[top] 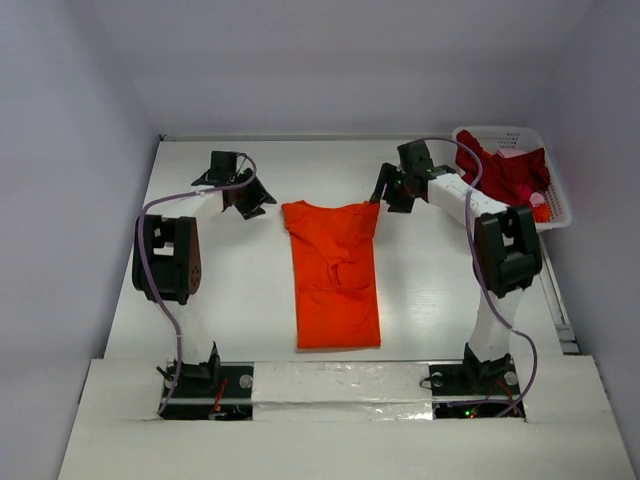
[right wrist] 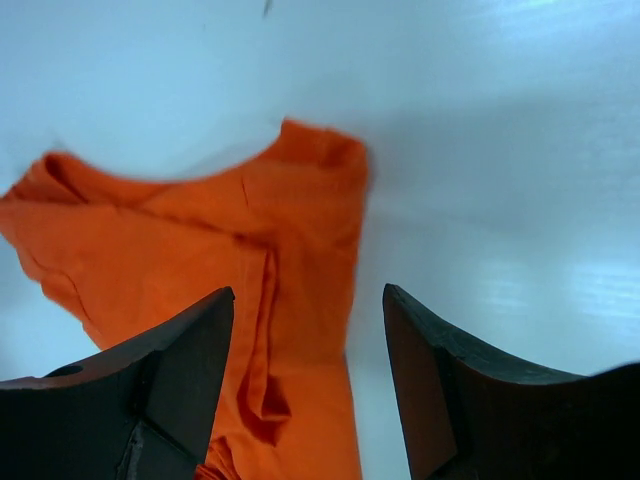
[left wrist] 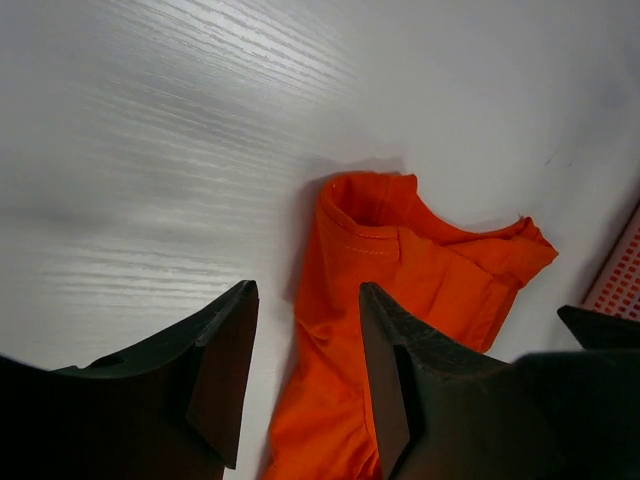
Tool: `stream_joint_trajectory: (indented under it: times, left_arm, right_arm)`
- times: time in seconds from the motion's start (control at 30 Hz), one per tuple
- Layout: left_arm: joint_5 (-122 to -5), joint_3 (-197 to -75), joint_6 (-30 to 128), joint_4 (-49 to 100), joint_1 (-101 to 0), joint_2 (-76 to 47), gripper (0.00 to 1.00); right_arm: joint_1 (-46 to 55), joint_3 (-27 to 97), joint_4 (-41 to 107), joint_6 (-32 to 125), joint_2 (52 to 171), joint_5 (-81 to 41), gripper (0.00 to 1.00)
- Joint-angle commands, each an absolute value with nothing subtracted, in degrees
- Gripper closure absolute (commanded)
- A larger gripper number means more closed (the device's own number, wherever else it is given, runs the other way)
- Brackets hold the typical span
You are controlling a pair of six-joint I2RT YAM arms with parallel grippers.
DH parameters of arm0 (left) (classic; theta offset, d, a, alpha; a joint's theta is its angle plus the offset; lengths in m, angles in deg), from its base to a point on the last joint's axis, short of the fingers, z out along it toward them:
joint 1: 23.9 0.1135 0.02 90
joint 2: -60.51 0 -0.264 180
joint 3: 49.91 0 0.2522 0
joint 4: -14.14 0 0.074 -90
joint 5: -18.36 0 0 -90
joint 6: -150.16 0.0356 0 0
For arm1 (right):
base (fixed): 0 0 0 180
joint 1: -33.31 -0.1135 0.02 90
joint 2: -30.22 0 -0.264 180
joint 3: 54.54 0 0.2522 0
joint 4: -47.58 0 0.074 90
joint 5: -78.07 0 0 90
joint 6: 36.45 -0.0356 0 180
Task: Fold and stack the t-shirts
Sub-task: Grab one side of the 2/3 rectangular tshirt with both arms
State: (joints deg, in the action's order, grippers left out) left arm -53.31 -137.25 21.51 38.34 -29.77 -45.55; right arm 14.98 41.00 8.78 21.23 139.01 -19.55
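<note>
The left tool (left wrist: 305, 370) and right tool (right wrist: 305, 370) are held open by the far corners of the orange t-shirt (top: 335, 270); the red t-shirt (top: 505, 175) is piled in a basket (top: 556, 212).

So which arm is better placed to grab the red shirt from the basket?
Probably right: the right gripper, open, is near the white basket holding the red t-shirt; the left gripper lies beyond the orange t-shirt.

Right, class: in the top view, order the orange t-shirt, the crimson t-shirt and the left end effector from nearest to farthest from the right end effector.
1. orange t-shirt, beside the right end effector, at centre.
2. crimson t-shirt, in the basket, far right.
3. left end effector, beyond the orange t-shirt, on the left.
</note>
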Motion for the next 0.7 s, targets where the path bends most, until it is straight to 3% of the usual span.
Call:
stream_joint_trajectory:
  times: [0.0,0.33,0.67]
  left_arm:
    - [-49.14,-136.71,19.65,32.48,-29.79,-45.92,0.58]
    - [-46.68,-135.83,17.80,30.10,-29.79,-49.17,0.59]
    - [-46.41,-136.53,17.27,30.54,-29.79,-50.85,0.60]
  right_arm:
    - [15.03,52.18,9.57,22.44,141.64,-23.97,0.33]
    - [20.30,57.13,9.04,18.92,146.76,-29.25,0.34]
    - [20.30,49.67,8.24,14.79,144.74,-27.39,0.34]
